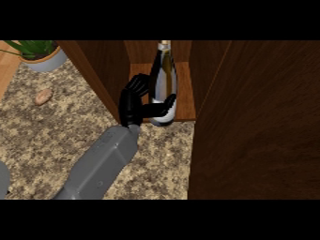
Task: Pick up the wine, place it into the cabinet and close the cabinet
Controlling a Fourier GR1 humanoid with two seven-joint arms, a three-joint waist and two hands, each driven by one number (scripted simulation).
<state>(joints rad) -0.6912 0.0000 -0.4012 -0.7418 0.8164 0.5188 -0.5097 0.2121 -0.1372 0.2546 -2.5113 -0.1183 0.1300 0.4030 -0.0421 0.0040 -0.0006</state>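
Head view: wine (pixel 163 75) is held upright at the cabinet's opening, base still in front of the shelf's front edge. My left hand (pixel 132 101) is at its left side, thumb curled across the lower body, fingers behind it. Right hand not seen. Step, as I judge it: placing, release not yet made. Next: keep the grip and lift the wine up.
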